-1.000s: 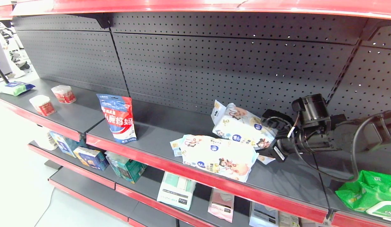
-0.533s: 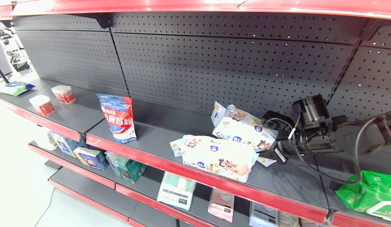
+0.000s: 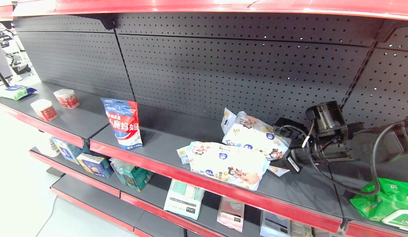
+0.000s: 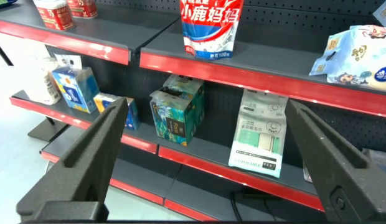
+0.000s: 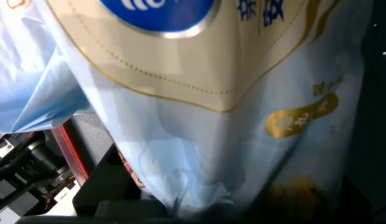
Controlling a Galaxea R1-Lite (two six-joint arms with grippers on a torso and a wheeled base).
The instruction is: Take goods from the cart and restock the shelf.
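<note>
Right gripper (image 3: pixel 284 157) clamps the pack (image 3: pixel 253 135), likely soft, light and slippery, at its 3 o'clock end; left gripper (image 4: pixel 205 106) gapes open.

At the far left edge of the frame lies a flat blue and green pack (image 3: pixel 18 92). Just right of it stands a white-lidded tub (image 3: pixel 43 109) with a red label, and a second tub (image 3: pixel 66 98) is near it, up and to the right. Left of centre, a red and blue pouch (image 3: pixel 122 123) stands upright, alone. Below it, running toward the bottom middle, are a blue box (image 3: pixel 94 164), a dark green box (image 3: pixel 131 174), a white and pale green pack (image 3: pixel 184 199) and a pink packet (image 3: pixel 231 214). A bright green pack (image 3: pixel 385 199) lies at the lower right.
</note>
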